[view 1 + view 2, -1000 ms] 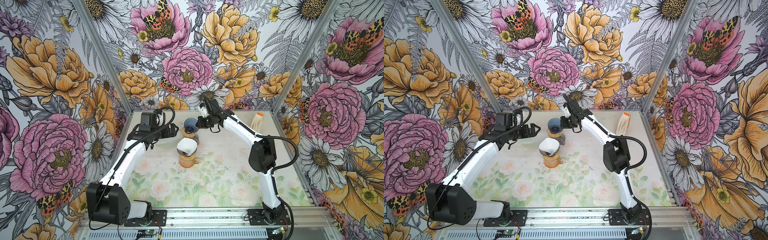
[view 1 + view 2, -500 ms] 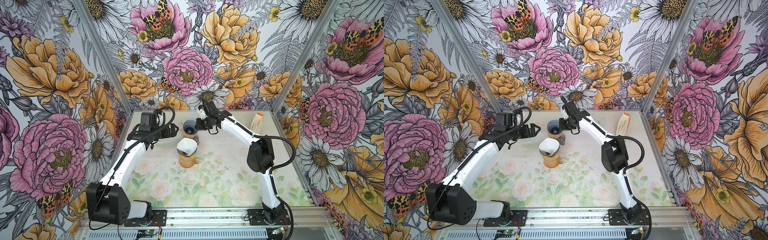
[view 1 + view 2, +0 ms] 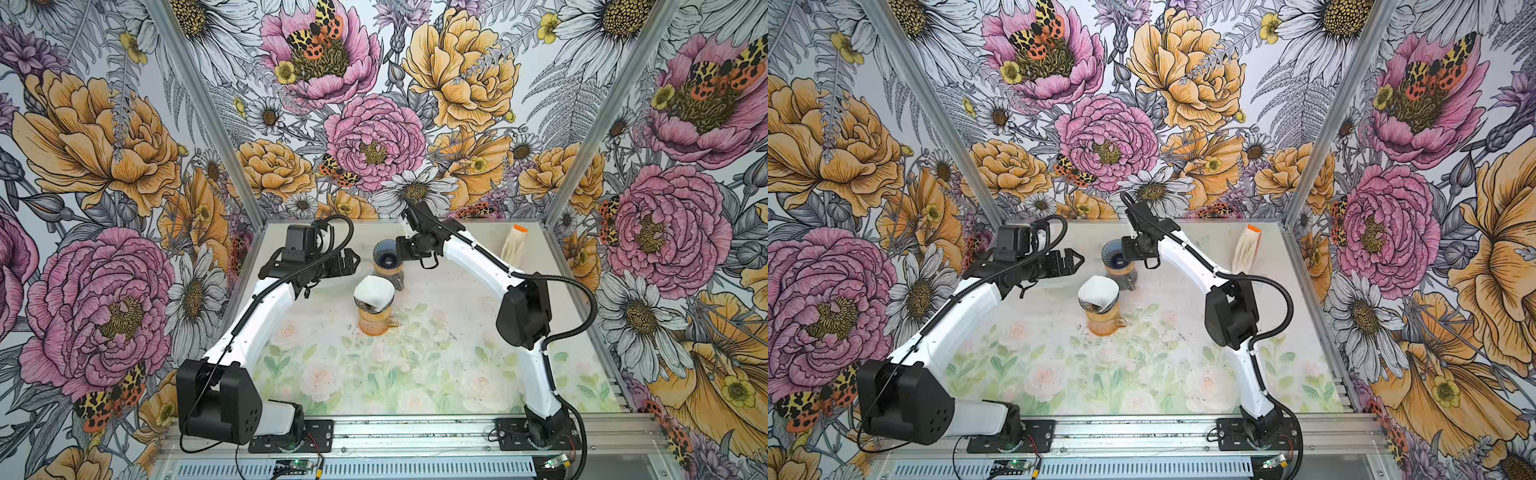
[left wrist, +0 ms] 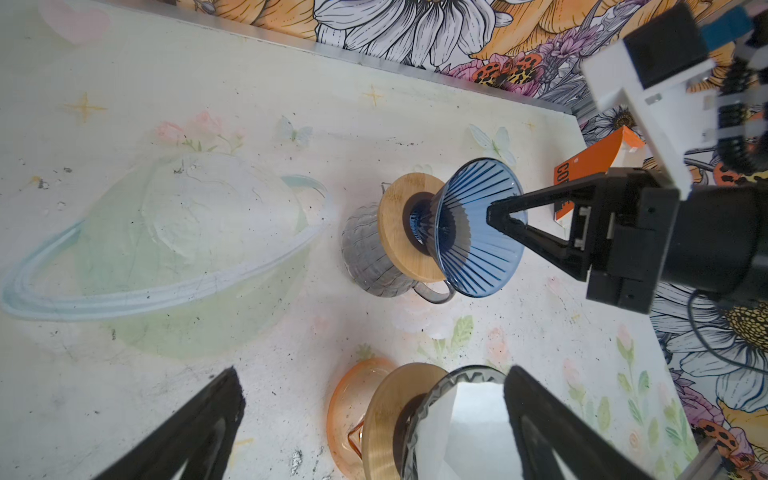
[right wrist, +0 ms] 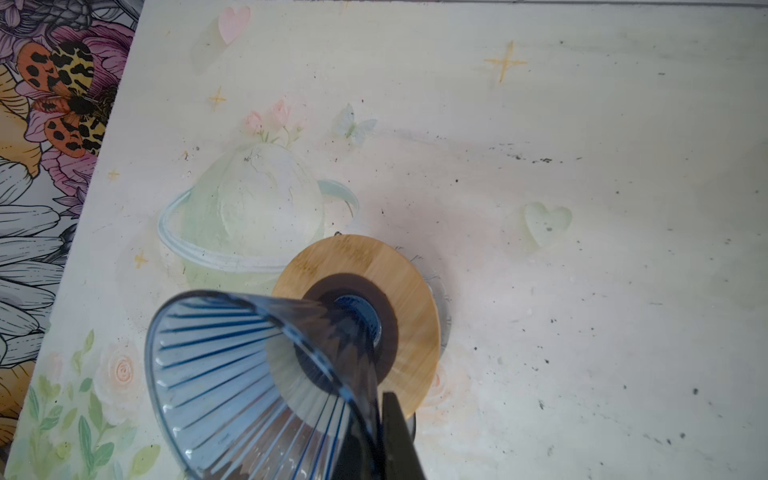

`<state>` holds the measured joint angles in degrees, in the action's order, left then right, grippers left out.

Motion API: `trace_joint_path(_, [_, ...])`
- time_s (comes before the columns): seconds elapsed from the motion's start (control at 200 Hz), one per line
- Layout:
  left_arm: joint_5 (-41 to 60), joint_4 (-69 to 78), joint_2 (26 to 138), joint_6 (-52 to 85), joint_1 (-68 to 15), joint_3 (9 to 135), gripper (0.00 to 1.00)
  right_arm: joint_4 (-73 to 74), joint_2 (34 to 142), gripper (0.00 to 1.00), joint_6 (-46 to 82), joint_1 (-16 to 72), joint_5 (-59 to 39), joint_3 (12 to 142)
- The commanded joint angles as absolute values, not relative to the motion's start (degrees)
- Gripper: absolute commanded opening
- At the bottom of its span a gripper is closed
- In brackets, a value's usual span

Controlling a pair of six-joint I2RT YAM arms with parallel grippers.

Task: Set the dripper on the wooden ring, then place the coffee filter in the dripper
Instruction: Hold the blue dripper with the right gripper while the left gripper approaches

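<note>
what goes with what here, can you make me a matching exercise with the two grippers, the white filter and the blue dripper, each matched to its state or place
Things:
1. left gripper
2. right gripper
3. white filter
4. blue dripper

States or places:
A. empty, on the grey carafe
B. jaws open, holding nothing
C. shut, tip at a dripper's rim
D. sitting in the clear dripper on the orange carafe

Pairs: 1-B; 2-C; 3-D; 4-A
</note>
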<state>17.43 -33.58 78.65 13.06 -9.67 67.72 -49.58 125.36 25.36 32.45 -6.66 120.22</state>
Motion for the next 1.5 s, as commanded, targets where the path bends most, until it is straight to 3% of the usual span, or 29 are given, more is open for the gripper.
trace_joint_path(0.0, [18.7,-33.0,79.0,12.2,-10.3,67.8,0.99,-55.3,122.9,0.07,23.8,31.1,-2.1,118.8])
trace_joint_path(1.176, [15.2,-33.9,96.4,14.6,-28.9,90.1,0.98,-61.1,99.4,0.09,19.2,22.3,-8.8,91.4])
trace_joint_path(1.496, [15.8,-34.9,100.7,17.4,-33.2,92.5,0.94,-60.0,99.4,0.15,19.0,20.9,-10.7,91.0])
